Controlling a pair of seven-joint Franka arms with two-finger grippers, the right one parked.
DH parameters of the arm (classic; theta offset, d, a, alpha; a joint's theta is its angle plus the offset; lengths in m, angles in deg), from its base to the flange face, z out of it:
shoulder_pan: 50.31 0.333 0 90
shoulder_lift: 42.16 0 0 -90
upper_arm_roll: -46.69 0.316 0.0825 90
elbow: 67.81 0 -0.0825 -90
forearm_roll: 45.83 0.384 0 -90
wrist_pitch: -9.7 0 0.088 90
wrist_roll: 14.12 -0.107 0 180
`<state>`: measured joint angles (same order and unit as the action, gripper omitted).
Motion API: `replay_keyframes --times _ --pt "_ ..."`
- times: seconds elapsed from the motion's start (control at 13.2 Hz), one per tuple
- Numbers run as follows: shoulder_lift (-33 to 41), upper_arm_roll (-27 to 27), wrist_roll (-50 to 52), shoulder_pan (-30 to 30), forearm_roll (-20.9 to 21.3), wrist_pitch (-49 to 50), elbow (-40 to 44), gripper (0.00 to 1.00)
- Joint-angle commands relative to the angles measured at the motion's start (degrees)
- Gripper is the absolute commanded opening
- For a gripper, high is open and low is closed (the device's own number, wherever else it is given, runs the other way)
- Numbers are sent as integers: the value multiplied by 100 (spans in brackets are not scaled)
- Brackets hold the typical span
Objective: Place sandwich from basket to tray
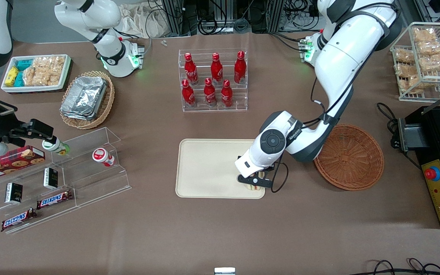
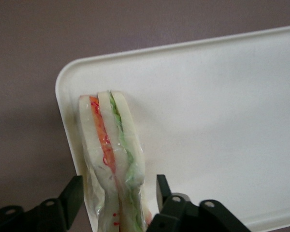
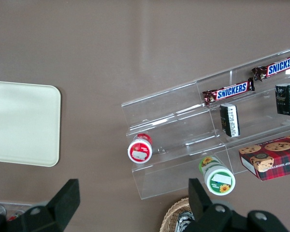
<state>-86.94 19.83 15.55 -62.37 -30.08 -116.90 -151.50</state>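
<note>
Nearest the front camera, at the tray's (image 1: 208,168) lower right corner, the hand (image 1: 253,182) lets go of the sandwich (image 2: 113,159) on its edge, both fingers (image 2: 71,195) opening off the bread, now set down inside the rim; the basket (image 1: 351,158) at right sits empty

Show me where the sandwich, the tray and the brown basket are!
sandwich (image 2: 113,145): left wrist view, on its striped cut edge, between the end effector's (image 2: 117,193) fingers.
tray (image 1: 204,168): front view, on its bare flat middle.
basket (image 1: 351,158): front view, on its woven floor.
</note>
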Motion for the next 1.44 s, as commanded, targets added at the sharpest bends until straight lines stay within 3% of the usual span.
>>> replay_keyframes --times 0.0,0.23,0.61,0.76,0.83,0.98,1.21,1.36 --pt "469 6 65 141 51 441 19 100" --pt "1119 32 65 414 121 1205 2 100" --pt "2059 -3 -41 1521 24 2505 -7 100" --pt "2560 23 -94 1636 7 2964 -190 99" --pt "2849 -11 -102 1985 -167 2861 -461 99" --pt "3499 -3 -504 2382 -939 2389 -1224 99" --pt "4791 23 -814 2683 -1416 1342 -2929 99" --pt "4900 24 -814 2674 -1443 1278 -3049 99"
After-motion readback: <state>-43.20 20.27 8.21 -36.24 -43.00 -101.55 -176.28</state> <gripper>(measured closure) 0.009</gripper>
